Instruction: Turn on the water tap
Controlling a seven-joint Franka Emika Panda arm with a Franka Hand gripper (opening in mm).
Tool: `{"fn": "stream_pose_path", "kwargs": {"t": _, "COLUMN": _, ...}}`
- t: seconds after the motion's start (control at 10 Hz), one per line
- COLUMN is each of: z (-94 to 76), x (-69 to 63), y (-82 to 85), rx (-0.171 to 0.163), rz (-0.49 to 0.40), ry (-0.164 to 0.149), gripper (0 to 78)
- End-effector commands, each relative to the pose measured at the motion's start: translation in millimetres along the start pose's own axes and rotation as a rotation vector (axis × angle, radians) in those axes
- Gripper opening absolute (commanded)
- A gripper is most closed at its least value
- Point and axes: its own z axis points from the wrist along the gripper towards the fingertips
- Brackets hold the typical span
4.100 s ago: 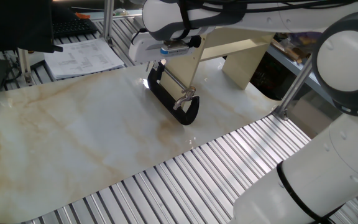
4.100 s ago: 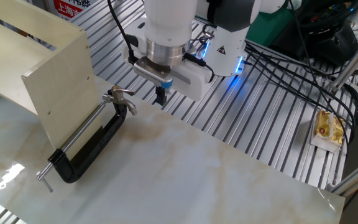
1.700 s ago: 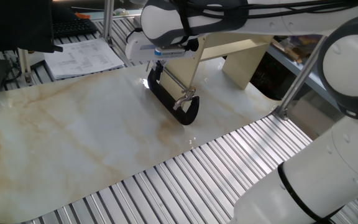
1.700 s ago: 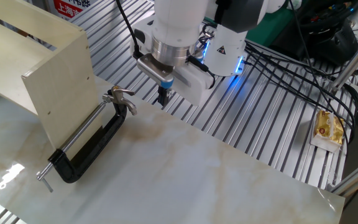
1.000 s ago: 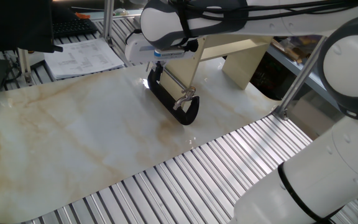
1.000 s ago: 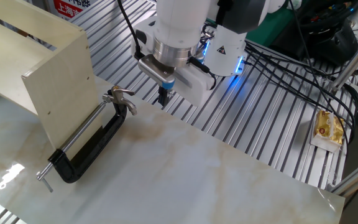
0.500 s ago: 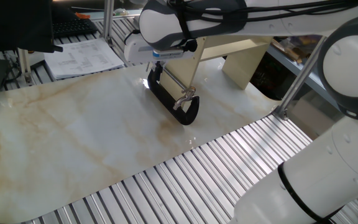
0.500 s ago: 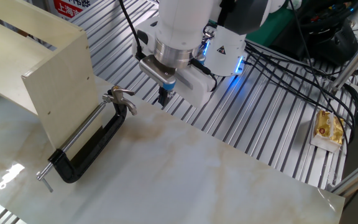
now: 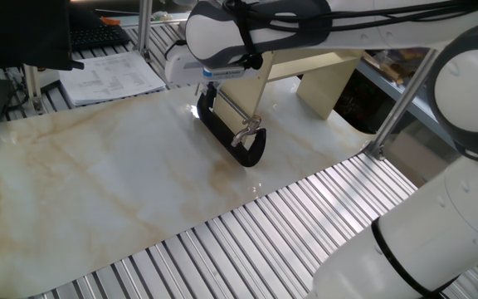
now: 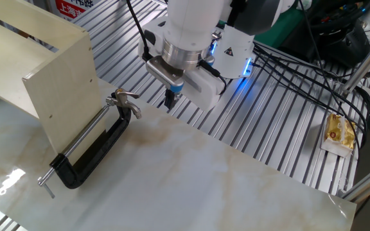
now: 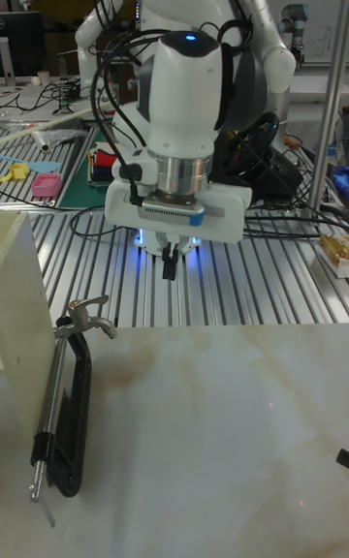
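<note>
Nothing of the job looks done yet. The clamp stands on its back on the pale marble tabletop, its glossy black curved body pressed against the foot of a big beige block, with the thin silver rod running along its open side. A small chrome tap with a lever sits at the end nearest the robot, and from where I stand nothing is touching it.

The gripper hangs in the air above the ribbed metal strip at the tabletop's edge, a little to the side of the lever and clearly apart from it. In the tall fixed view the gripper points straight down with its 2 fingers close together, a narrow stance, and nothing between them. I would judge the arm to be in the approach: it has to come across to the lever, drop to its height, then catch or nudge it round. All of the turning is left.

The beige block stands right beside the lever, so there is little room on that side; a descent that drifts that way could knock the block. The arm's wide white wrist overhangs the far end of the clamp in one fixed view, hiding part of it. A sheaf of printed papers and a snack packet lie well away from the action, and bundles of black cables trail behind the robot's base, none of them in the path.
</note>
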Motion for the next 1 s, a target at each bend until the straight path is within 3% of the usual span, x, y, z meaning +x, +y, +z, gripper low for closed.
{"fn": "stream_pose_path", "kwargs": {"t": 0.1, "z": -0.6, "x": -0.3, "y": 0.9, "rx": 0.022, "rz": -0.017, "ry": -0.003, "gripper": 0.0}}
{"fn": "stream_pose_path", "kwargs": {"t": 0.2, "z": -2.0, "x": 1.2, "y": 3.3, "rx": 0.04, "rz": -0.02, "ry": -0.002, "gripper": 0.0}}
{"fn": "stream_pose_path", "kwargs": {"t": 0.4, "z": 0.2, "x": 2.4, "y": 8.0, "rx": -0.003, "rz": 0.009, "ry": 0.005, "gripper": 0.0}}
{"fn": "stream_pose_path", "kwargs": {"t": 0.5, "z": 1.9, "x": -2.8, "y": 3.7, "rx": -0.051, "rz": -0.003, "ry": 0.05, "gripper": 0.0}}
{"fn": "stream_pose_path", "kwargs": {"t": 1.0, "z": -10.2, "x": -30.4, "y": -4.9, "rx": -0.051, "rz": 0.001, "ry": 0.013, "gripper": 0.0}}
